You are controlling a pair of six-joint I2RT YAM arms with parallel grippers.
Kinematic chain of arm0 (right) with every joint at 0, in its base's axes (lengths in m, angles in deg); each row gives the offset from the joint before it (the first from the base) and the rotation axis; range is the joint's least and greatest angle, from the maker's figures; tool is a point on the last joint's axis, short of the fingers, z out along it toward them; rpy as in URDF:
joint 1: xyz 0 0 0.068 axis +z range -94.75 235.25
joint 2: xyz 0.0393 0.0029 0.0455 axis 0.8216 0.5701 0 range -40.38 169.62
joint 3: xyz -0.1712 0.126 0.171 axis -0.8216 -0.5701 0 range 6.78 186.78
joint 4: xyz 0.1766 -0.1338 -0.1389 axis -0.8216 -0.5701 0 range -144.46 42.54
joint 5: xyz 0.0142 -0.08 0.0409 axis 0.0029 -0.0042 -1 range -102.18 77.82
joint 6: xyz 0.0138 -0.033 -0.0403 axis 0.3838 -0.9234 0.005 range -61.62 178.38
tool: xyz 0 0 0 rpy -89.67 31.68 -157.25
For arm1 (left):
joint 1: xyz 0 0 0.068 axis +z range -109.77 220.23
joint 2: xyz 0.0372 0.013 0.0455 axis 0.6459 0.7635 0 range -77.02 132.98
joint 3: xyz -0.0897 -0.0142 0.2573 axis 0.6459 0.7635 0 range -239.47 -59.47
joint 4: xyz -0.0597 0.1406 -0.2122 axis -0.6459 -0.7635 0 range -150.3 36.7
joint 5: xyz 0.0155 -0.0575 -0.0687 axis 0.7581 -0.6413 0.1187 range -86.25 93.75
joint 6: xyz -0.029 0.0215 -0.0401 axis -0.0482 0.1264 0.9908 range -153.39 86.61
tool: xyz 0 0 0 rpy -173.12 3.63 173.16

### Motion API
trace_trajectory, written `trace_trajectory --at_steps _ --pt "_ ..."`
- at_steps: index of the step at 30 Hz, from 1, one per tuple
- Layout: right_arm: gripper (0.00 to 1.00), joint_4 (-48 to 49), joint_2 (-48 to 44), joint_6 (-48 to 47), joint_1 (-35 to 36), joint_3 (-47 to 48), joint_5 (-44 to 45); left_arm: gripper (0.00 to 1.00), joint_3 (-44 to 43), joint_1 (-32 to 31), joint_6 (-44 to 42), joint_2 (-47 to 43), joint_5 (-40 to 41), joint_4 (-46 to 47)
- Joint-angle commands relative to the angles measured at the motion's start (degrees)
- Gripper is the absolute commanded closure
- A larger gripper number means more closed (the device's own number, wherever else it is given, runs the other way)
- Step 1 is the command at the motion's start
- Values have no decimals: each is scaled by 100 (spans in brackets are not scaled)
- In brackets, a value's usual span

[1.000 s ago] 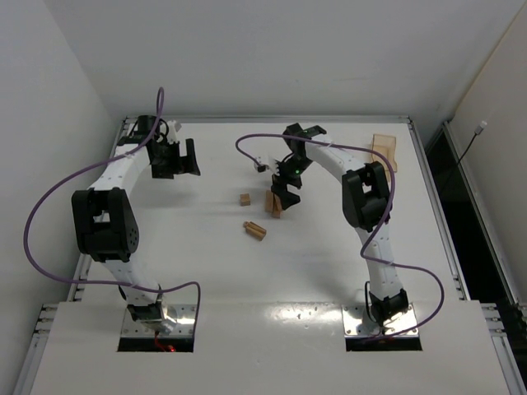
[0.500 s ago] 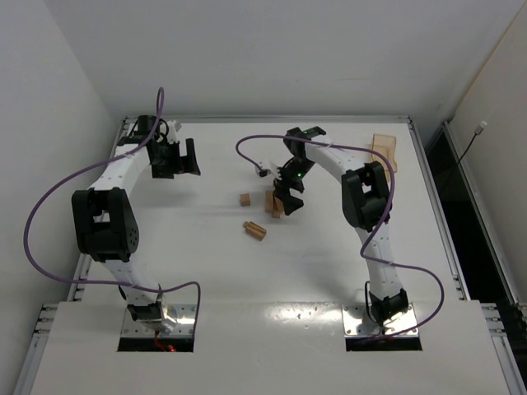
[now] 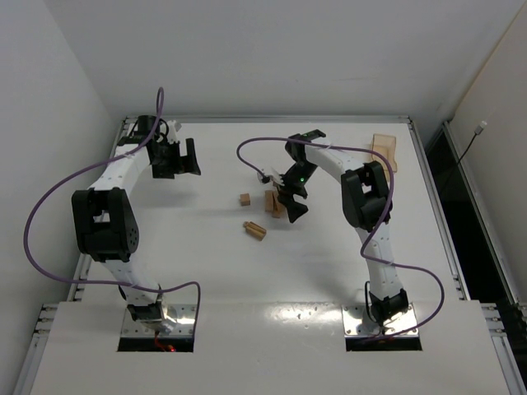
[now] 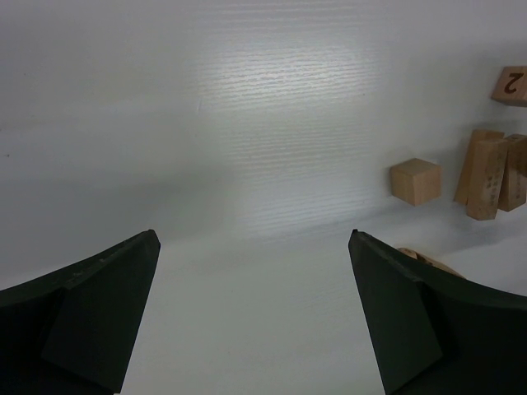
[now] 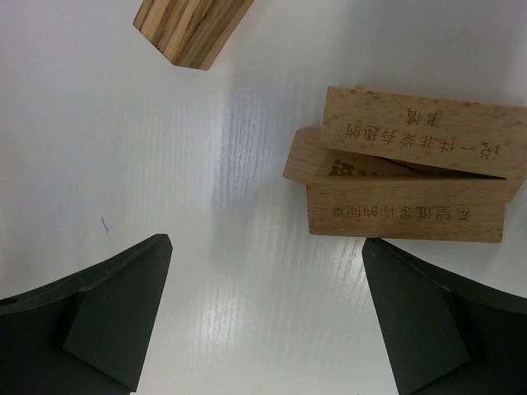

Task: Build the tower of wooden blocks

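The wood block tower is a small stack of light-tan bars [image 3: 272,203] near mid-table, seen close in the right wrist view as three engraved bars [image 5: 408,177] lying unevenly on each other. A loose cube [image 3: 244,198] sits just left of it, and a pair of lying bars [image 3: 255,230] sits nearer. My right gripper [image 3: 291,205] hovers beside the stack's right side; its open fingers [image 5: 268,243] hold nothing and stand short of the bars. My left gripper [image 3: 178,158] is open and empty at the back left. Its wrist view [image 4: 254,239] shows the cube [image 4: 416,181] and the stack [image 4: 490,174] far off.
A shallow light-wood tray [image 3: 384,151] lies at the back right by the table's rail. A striped-grain block [image 5: 193,29] shows at the top of the right wrist view. A tan piece marked with a digit [image 4: 512,84] sits at the left wrist view's right edge.
My right gripper has drawn slightly nearer and to the right, off the stack, with its wrist turning a little. The blocks and the left arm have not moved.
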Motion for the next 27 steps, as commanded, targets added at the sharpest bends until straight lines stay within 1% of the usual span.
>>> trace_trajectory --at_steps 1,20,27 --pt "0 -154 -387 -263 -6 -7 -342 0 -14 -30 33 -66 -109 137" --pt "0 -391 -335 -316 47 -60 -448 0 -14 -30 85 -66 -162 137" --pt "0 -549 -282 -369 47 -7 -615 0 -14 -30 85 -66 -162 137"
